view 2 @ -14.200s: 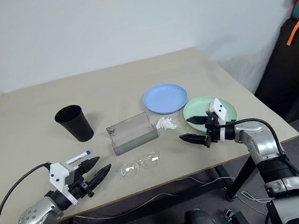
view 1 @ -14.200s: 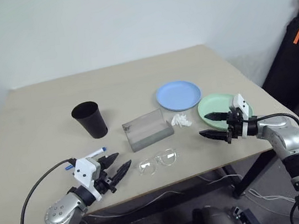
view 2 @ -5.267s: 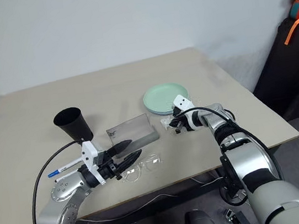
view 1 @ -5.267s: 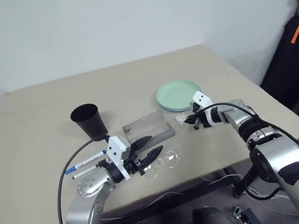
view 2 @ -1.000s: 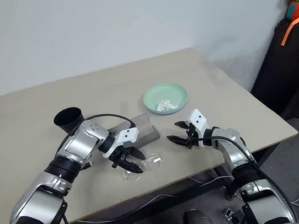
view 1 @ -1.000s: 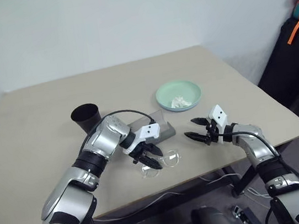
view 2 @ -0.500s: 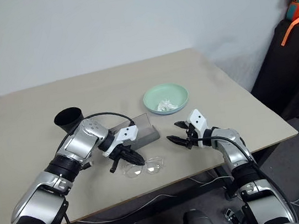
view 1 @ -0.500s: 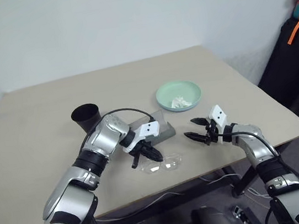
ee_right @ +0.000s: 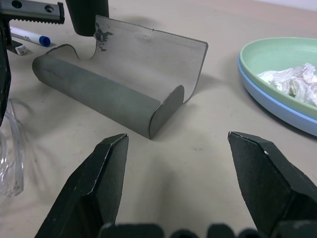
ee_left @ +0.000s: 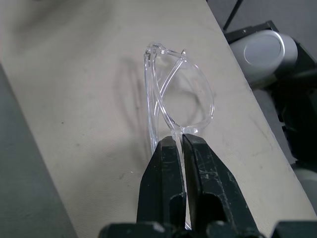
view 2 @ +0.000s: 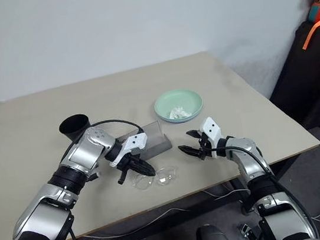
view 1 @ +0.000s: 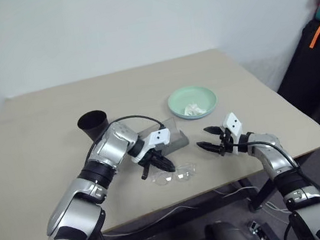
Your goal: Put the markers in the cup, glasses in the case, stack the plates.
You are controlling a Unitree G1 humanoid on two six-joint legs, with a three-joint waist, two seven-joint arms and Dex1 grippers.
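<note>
Left claw (ee_left: 178, 141), spread a second ago, now clenching glasses (view 1: 176, 173) on desk (view 1: 42, 130) beside open case (ee_right: 119, 84). Right claw (view 1: 209, 138) hanging released nearby. Lifting into case looking next; marker (ee_right: 29, 35) lying behind case.

Left pincer (view 1: 164, 166) pinched tight (angled downward); right pincer (view 1: 208, 138) spread wide, arm extended low.

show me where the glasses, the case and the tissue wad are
glasses (ee_left: 190, 96): left wrist view, on the clear lens beyond the left pincer.
case (ee_right: 94, 93): right wrist view, on the grey rounded body below the open lid.
tissue wad (view 1: 192, 109): left eye view, on the white wad's middle.
</note>
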